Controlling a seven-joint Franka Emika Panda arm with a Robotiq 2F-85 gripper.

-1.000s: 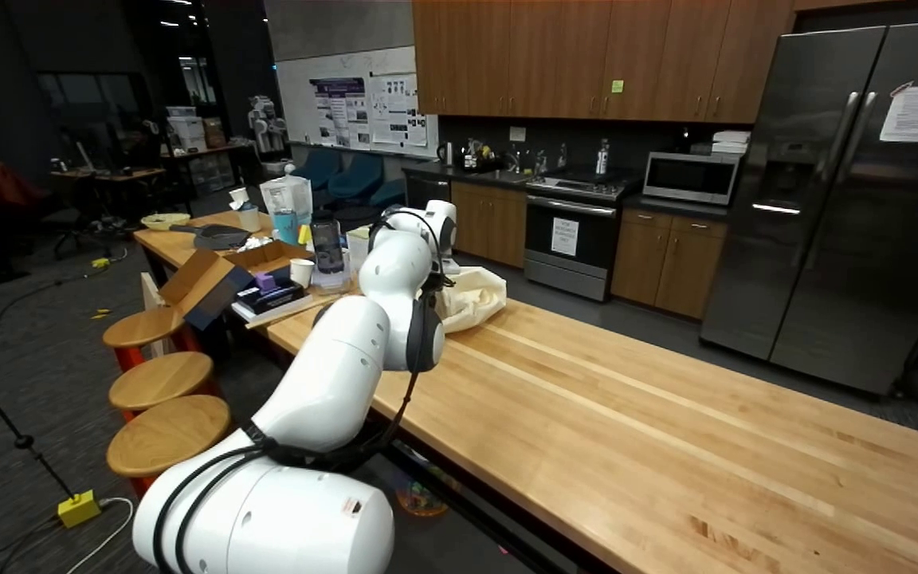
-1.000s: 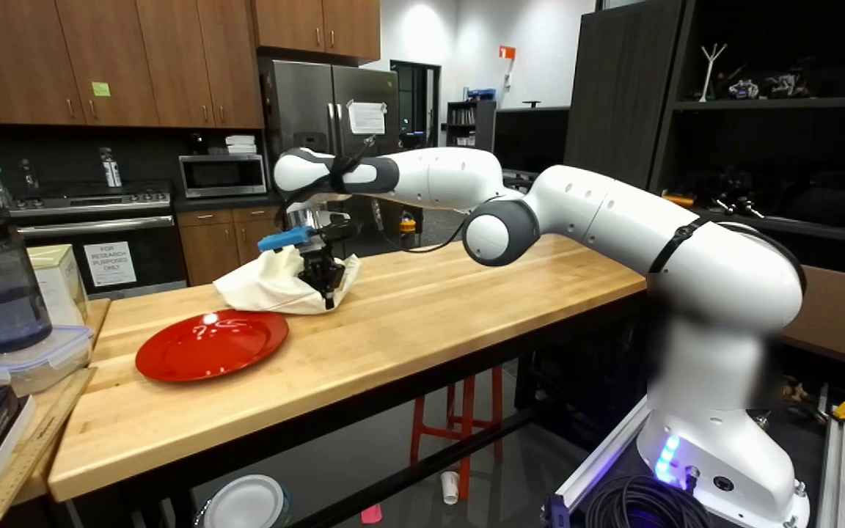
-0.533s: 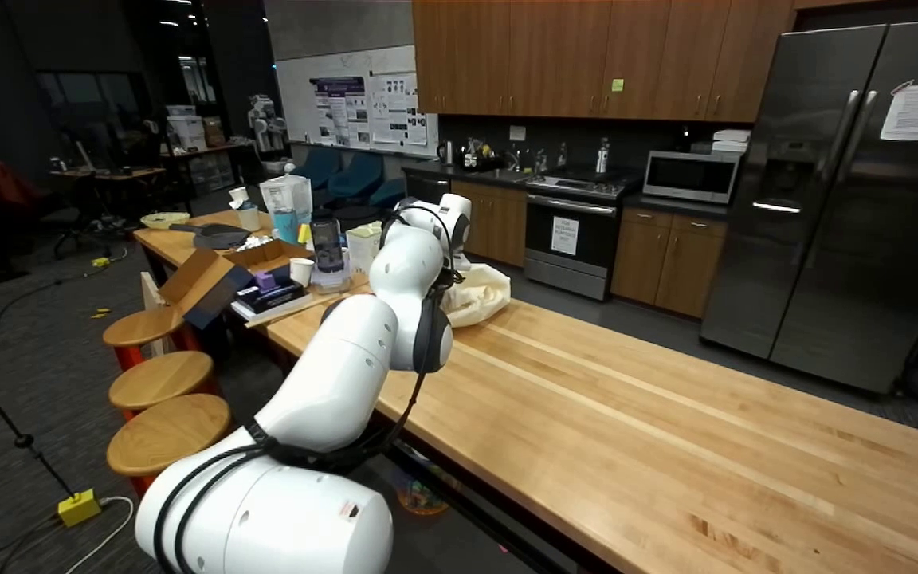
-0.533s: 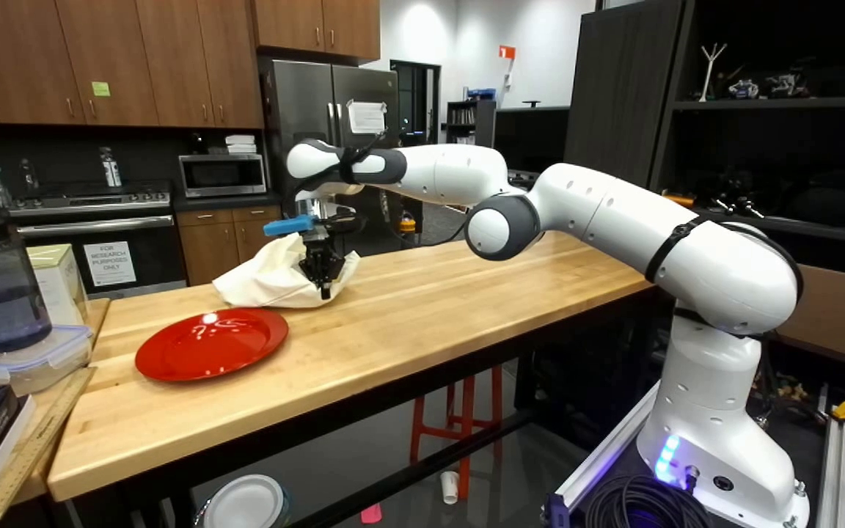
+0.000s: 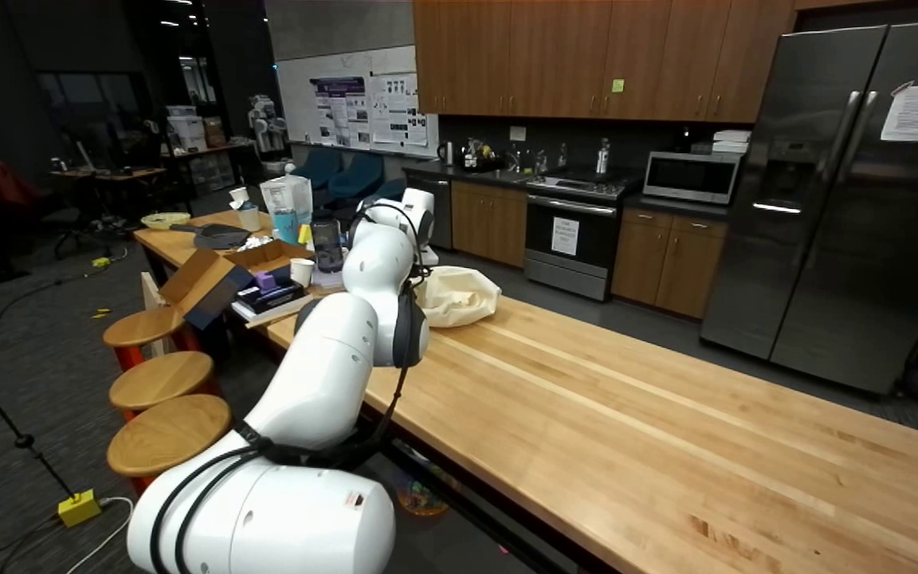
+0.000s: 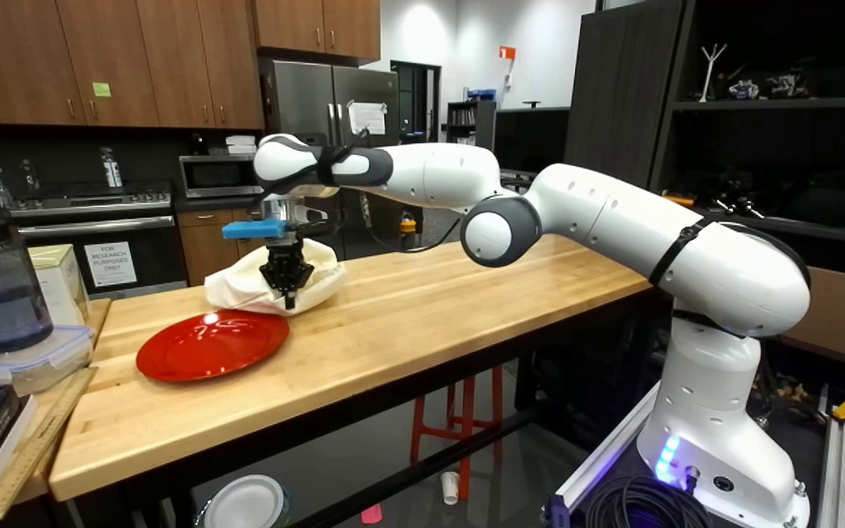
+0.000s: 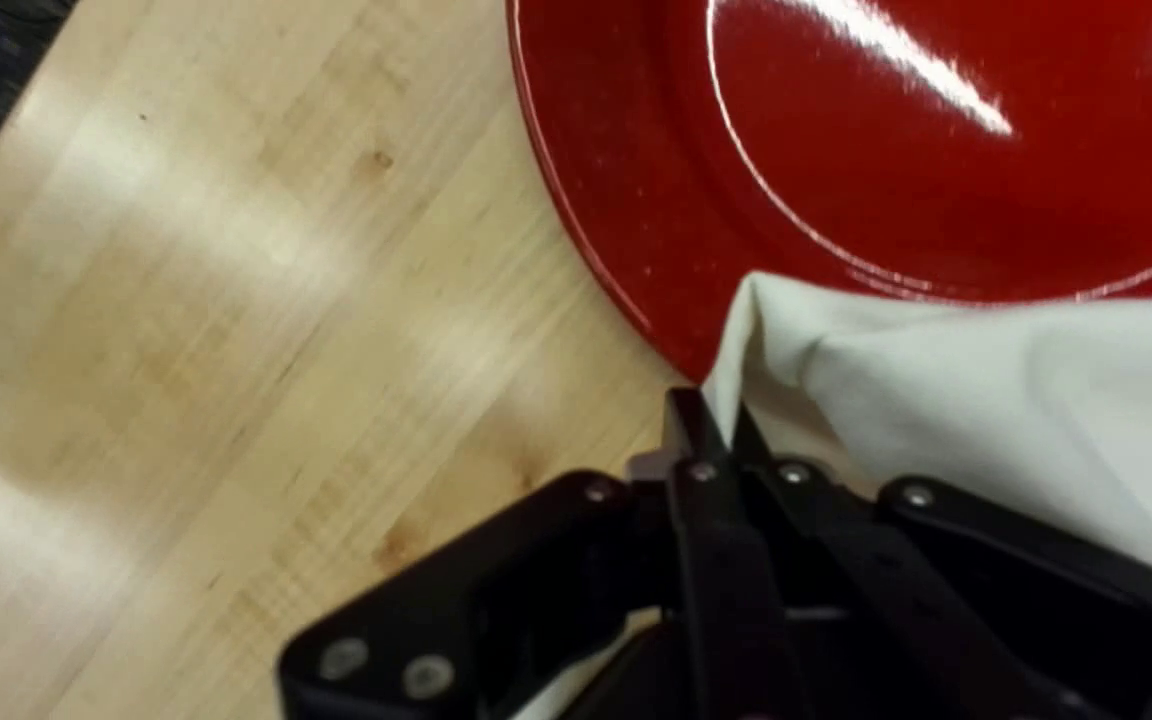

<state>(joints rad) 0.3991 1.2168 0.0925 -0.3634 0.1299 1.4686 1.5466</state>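
Arm (image 6: 437, 176), white with dark-grey joint covers: reaches out over a long pale-wood bench (image 6: 422, 308), forearm nearly level, wrist bent so that its tool end hangs almost straight down. Claw (image 7: 718, 420), black, two-fingered: tips downward, jaws drawn together on a thin fold of crumpled cream cloth (image 7: 996, 400). Cloth: loosely heaped on the bench behind the claw in an exterior view, long axis roughly along the bench's far edge; in the wrist view the pinched fold points up from the fingertips, the remainder spreading to the right. Plate, round, glossy red (image 6: 213, 345): flat on the bench just beside the cloth, which hides part of its rim in the wrist view.
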